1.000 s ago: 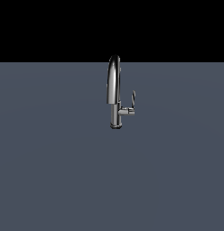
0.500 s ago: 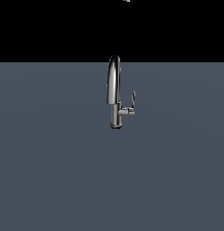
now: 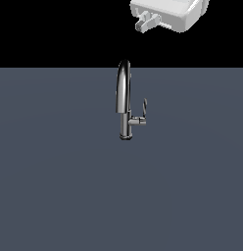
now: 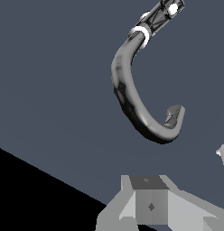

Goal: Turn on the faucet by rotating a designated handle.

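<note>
The chrome faucet (image 3: 124, 100) stands upright in the middle of the grey surface, with a high arched spout. Its handle (image 3: 142, 115) is a short stub with a thin blade, on the side toward the exterior view's right. My gripper (image 3: 144, 23) hangs high above the faucet, a little toward the exterior view's right, and touches nothing. In the wrist view the arched spout (image 4: 132, 97) curves below me, and my fingers (image 4: 150, 200) show as one block with no gap and nothing between them.
A flat grey surface (image 3: 55, 186) spreads all around the faucet. A small white shape (image 4: 223, 155) shows at the edge of the wrist view; I cannot tell what it is.
My white gripper has come down into the exterior view from above. One second ago it was out of view. The faucet and handle have not moved.
</note>
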